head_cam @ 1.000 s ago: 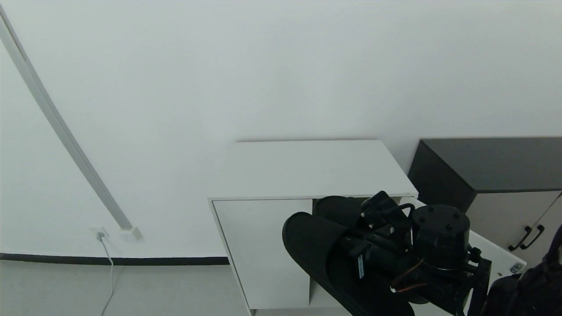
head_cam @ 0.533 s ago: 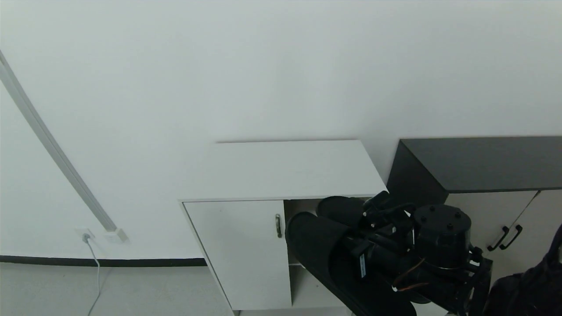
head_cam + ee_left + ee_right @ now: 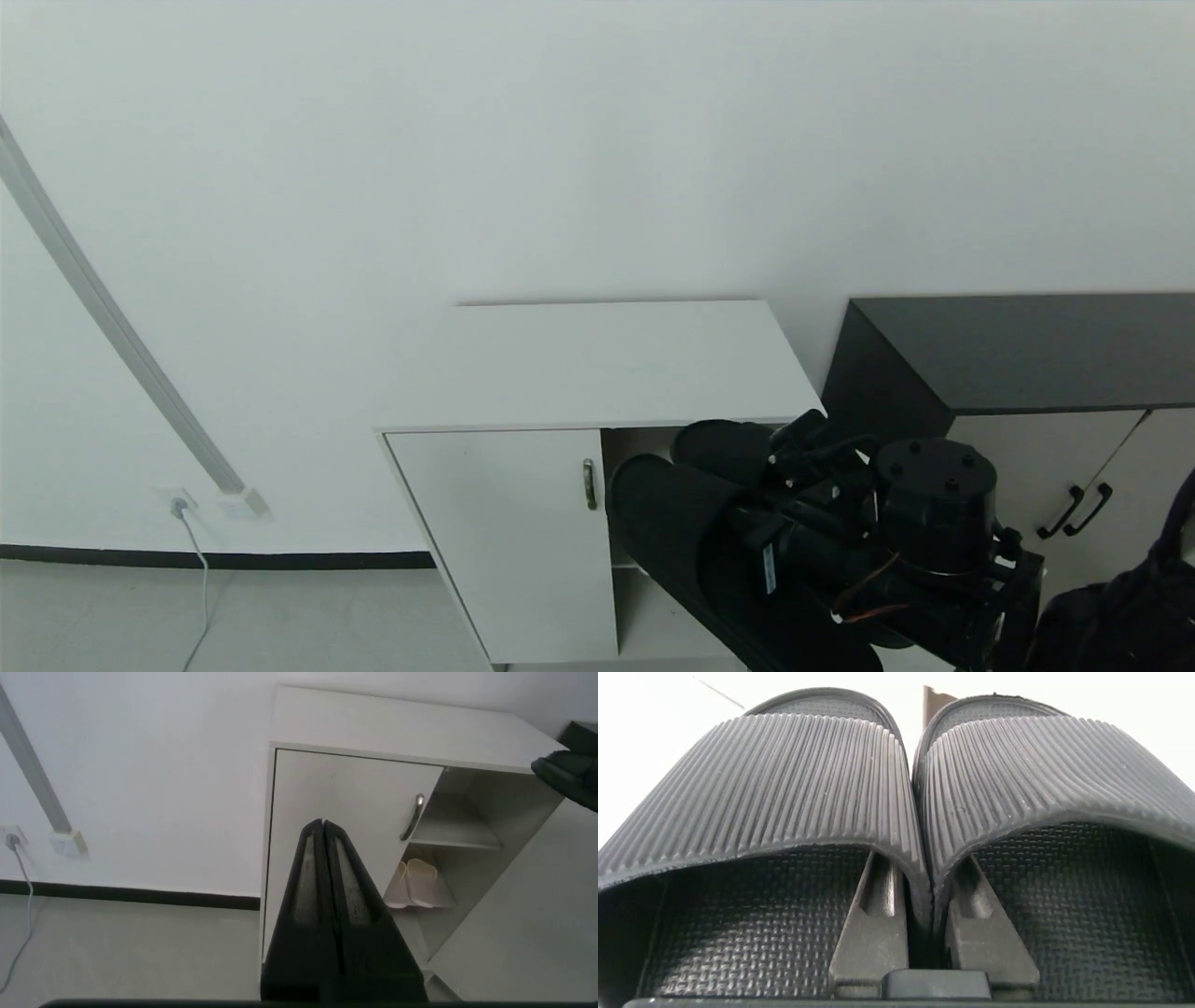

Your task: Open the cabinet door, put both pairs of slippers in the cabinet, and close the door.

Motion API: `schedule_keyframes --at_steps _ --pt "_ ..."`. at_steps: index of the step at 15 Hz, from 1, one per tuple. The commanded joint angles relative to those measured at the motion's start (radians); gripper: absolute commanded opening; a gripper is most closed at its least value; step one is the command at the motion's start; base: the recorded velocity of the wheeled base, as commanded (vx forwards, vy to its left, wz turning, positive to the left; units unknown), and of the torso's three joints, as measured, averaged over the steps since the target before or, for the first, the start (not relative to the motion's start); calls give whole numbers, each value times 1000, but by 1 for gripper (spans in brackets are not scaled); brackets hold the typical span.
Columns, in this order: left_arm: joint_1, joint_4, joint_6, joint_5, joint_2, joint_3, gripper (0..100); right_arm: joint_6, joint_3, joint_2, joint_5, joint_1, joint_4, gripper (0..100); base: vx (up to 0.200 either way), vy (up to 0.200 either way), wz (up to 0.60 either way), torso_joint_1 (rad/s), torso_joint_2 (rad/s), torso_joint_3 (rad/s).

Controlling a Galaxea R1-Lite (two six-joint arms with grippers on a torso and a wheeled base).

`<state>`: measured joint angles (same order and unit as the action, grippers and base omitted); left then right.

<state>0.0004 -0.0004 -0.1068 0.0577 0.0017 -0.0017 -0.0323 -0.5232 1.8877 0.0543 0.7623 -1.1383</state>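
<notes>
The white cabinet (image 3: 597,364) stands at six o'clock, its right half open. The black slippers (image 3: 672,523), at five o'clock before that opening, hang pinched in the right gripper (image 3: 920,905). The left gripper (image 3: 323,835) is closed and empty. Pale slippers (image 3: 418,883) sit inside the cabinet.

A white cabinet (image 3: 607,369) stands on a pale grey floor (image 3: 93,616) against a white wall (image 3: 560,140). Its left door (image 3: 341,812) is closed and its right half stands open. Inside, a shelf (image 3: 455,840) crosses the open half. Below it, a pair of pale slippers (image 3: 420,883) lies side by side on the lower board. A dark-topped cabinet (image 3: 1027,350) stands just beside it, on the robot's right.
</notes>
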Motion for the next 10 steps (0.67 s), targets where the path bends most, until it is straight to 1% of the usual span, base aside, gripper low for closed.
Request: schedule_keyframes --at_steps 1,6,10 --pt "0 -1 -1 1 0 0 0 0 3 7 -2 3 0 0 0 0 0 -105 286 144" --pt "0 0 4 -1 0 0 0 -1 -1 31 -8 -1 -3 0 0 0 0 -158 358 198" --pt "0 -1 1 1 0 0 0 -1 5 50 -7 -1 -35 0 0 0 0 -172 395 227"
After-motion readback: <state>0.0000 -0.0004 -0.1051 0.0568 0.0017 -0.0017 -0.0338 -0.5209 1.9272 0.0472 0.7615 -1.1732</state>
